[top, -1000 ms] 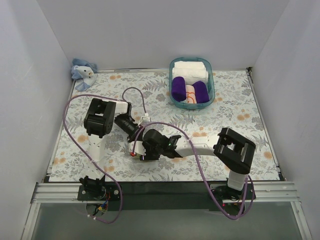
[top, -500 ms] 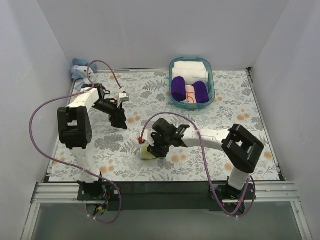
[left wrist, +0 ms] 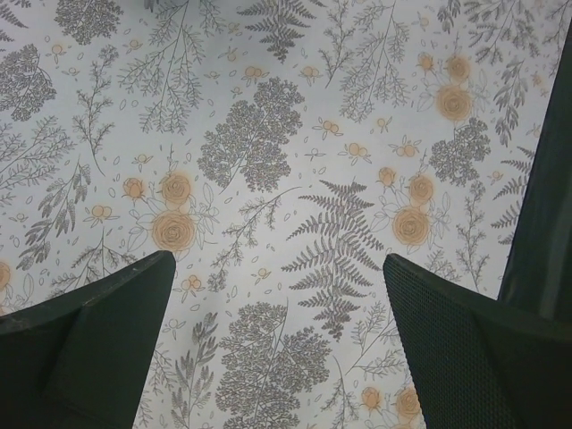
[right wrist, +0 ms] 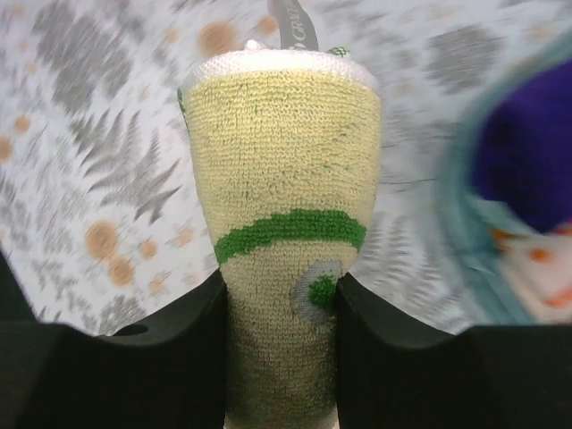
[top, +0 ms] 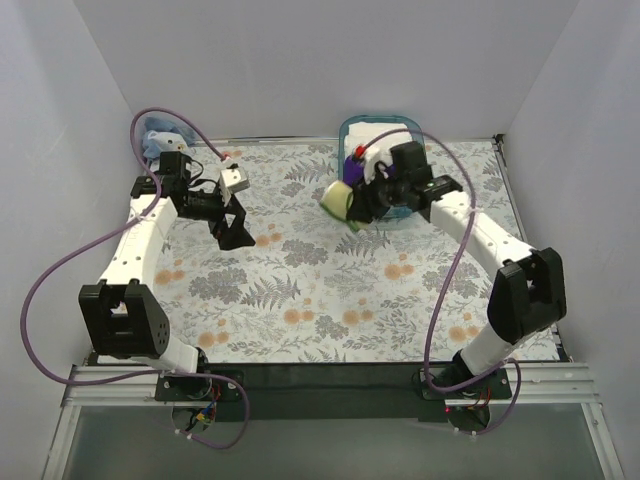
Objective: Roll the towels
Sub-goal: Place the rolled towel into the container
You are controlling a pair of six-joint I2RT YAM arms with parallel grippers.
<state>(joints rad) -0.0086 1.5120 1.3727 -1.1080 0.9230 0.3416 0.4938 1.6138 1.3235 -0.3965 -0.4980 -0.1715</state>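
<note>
- Yellow-green towel (top: 338,199): rolled into a tight roll, held up off the table (top: 300,290), just beside the near-left rim of the basket (top: 343,131). A second ago it was being worked at mid-table by both arms; half a second ago it was gripped there by the right arm alone. It has since been carried across to the basket.
- Right gripper (top: 356,207): partly closed, with the roll pinched at its narrow end between the two fingers (right wrist: 170,349). In the wrist view the roll (right wrist: 281,223) is seen standing out from the jaws, with the basket rim and a purple roll (right wrist: 527,134) blurred at the right.
- Left gripper (left wrist: 277,295): fingers (left wrist: 98,340) spread as wide as they go, with nothing held between them and only patterned table below. It has been drawn off to the back-left.
- Blue towel (top: 158,128): crumpled in the back-left corner, unrolled, partly hidden by cable.
- Judgement: the first towel is done and seems about to be placed in the basket. The left arm looks bound for the blue towel, which makes up the remaining half of the task.
</note>
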